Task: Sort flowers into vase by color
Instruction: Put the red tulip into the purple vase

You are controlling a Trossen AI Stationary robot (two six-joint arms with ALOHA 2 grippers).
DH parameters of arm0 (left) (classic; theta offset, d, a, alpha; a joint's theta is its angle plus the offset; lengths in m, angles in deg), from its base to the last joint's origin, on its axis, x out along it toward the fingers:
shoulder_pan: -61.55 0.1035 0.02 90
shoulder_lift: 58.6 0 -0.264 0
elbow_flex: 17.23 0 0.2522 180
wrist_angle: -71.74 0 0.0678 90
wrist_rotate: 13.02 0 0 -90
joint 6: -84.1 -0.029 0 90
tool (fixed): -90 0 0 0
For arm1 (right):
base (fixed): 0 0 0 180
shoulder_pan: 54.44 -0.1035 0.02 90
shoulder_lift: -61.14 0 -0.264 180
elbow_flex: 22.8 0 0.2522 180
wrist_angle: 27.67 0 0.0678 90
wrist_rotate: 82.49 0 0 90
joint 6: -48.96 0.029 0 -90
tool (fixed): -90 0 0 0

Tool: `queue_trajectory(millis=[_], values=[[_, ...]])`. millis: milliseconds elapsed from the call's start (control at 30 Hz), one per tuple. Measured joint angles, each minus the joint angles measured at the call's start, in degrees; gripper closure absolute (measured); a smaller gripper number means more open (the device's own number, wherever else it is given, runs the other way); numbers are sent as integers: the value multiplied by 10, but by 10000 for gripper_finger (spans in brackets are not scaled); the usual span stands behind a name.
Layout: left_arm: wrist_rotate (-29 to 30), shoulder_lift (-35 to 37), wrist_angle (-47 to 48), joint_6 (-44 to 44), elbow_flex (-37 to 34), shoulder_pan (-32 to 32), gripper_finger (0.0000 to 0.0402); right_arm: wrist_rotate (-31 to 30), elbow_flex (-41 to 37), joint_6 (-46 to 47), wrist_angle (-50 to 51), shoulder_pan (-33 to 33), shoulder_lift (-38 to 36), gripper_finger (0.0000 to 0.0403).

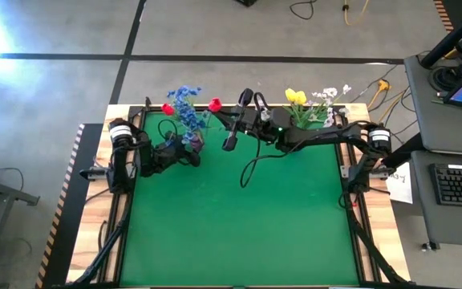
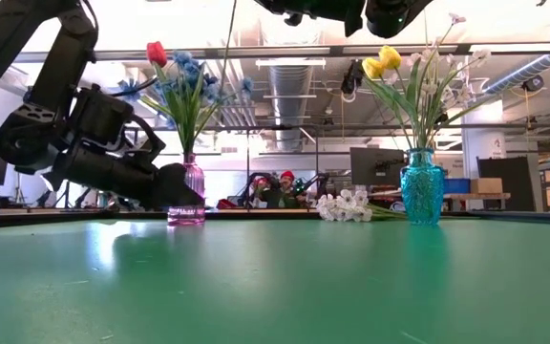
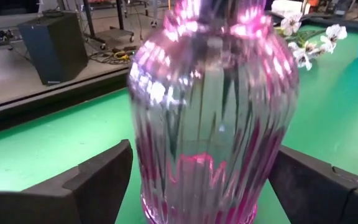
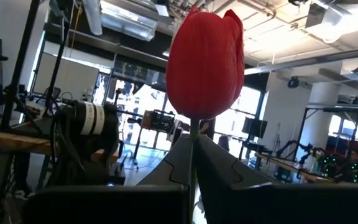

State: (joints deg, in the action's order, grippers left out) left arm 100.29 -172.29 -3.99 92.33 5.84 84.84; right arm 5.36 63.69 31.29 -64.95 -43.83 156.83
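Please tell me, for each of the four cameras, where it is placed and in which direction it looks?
High view: above the table, looking straight down; both arms show, left hand at the pink vase.
Low view: at tabletop height, looking level across; left arm beside pink vase, teal vase right.
Left wrist view: between open fingers, facing pink vase.
Right wrist view: past the shut right hand, facing red tulip.
Shared: pink vase, in three views.

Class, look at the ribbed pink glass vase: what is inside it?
The ribbed pink glass vase holds blue flower clusters and one red tulip. Their stem ends cannot be made out through the glass.
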Motion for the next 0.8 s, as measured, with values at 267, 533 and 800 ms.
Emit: queue_trajectory(millis=[267,533,800], values=[[-3,51,-1,31,-42,0,60,-11,30,1,74,0,0,394],[-51,96,5,58,-89,0,60,-10,100,2,271,-2,-16,394],[-131,116,15,93,-89,-7,60,-10,170,65,523,-3,-46,394]])
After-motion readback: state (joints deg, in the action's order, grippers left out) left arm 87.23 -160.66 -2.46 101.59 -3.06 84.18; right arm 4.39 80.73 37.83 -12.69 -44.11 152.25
